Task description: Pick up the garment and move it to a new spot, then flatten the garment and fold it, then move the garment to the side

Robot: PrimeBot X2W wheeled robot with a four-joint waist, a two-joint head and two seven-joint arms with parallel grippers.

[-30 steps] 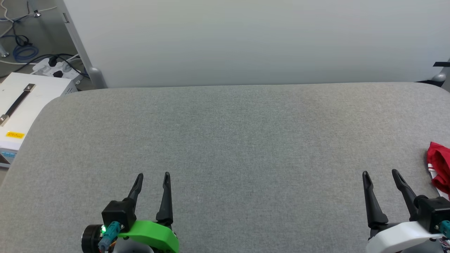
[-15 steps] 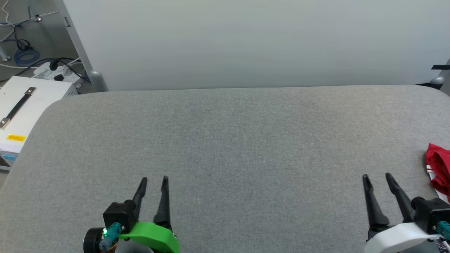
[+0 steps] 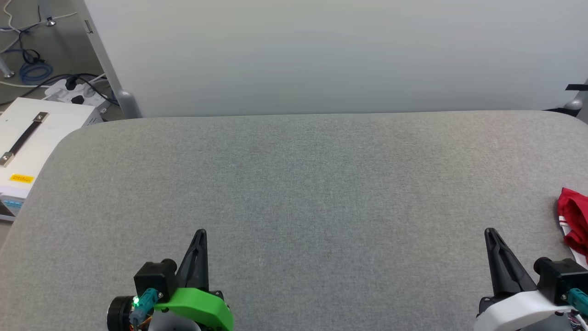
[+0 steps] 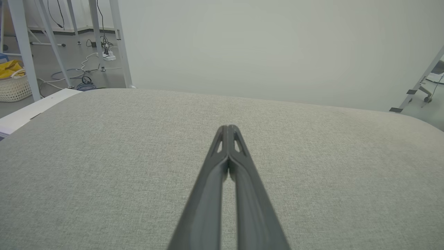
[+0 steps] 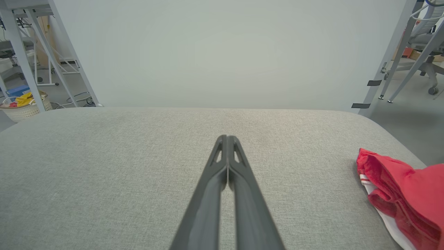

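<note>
I see my left gripper (image 3: 200, 233) low on the left over the grey fabric tabletop (image 3: 294, 184), its fingers pressed together on nothing. My right gripper (image 3: 490, 232) sits low on the right, fingers likewise together and empty. The garment (image 3: 573, 219), a bunched red heap with some white striped trim, lies at the tabletop's right edge, near the right gripper but apart from it.

Head view high, looking down, wrist views low, forward, sharing table (image 3: 294, 184)
</note>
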